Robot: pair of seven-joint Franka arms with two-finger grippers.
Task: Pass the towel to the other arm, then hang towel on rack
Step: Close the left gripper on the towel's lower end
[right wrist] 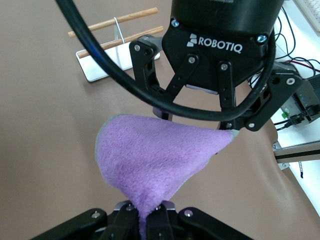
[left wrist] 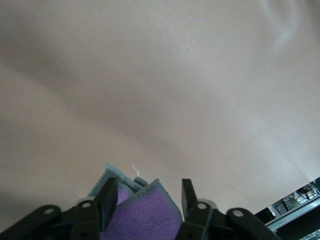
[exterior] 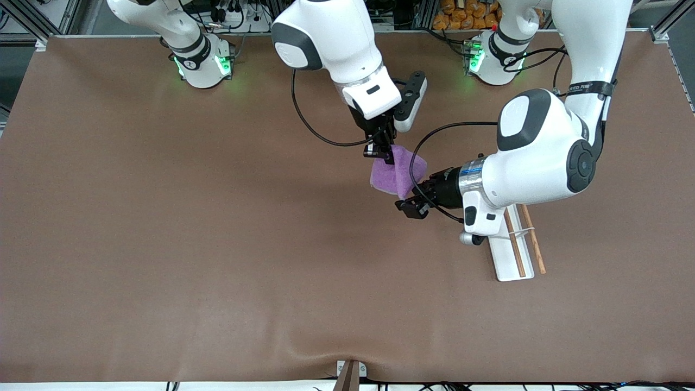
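Mid-handover over the counter [exterior: 163,244], the right gripper [exterior: 380,153] is pinching the purple towel [exterior: 393,172] while the left gripper [exterior: 415,202], jaws open, is straddling its edge, needing to clamp before carrying it to the rack [exterior: 516,244].

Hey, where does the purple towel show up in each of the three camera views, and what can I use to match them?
Front view: the towel hangs mid-table between the right gripper and the left gripper.
Left wrist view: its grey-edged end sits between that gripper's open fingers.
Right wrist view: it spreads out from the shut right gripper toward the left gripper.
Shared landmark: the towel itself; the rack appears only in the front and right wrist views.
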